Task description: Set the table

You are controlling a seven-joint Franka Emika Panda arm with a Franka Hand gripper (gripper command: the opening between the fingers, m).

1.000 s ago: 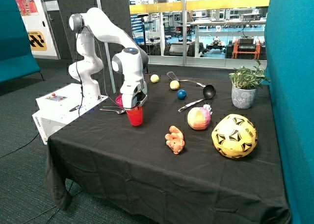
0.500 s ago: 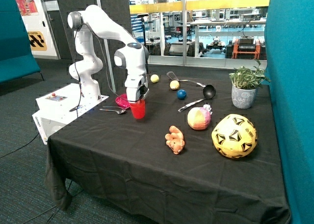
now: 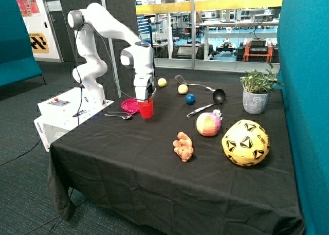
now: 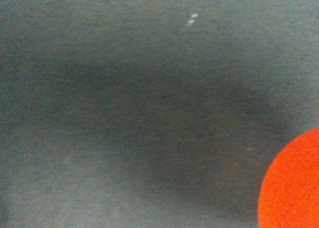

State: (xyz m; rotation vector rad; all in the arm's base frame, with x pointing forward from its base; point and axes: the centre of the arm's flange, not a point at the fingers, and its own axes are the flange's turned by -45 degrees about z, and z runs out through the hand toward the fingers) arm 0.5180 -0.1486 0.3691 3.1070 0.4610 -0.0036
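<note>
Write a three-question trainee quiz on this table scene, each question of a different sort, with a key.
1. True or false: the gripper is at the rim of the red plastic cup.
2. Multiple choice: what lies right beside that cup on the black-clothed table? A) a pink plate B) a green bowl C) a glass bottle
3. Fill the gap: the large yellow and black ball sits on the near side of the potted ____.

Key
1. True; the cup stands just under the gripper.
2. A, the pink plate.
3. plant.
</note>
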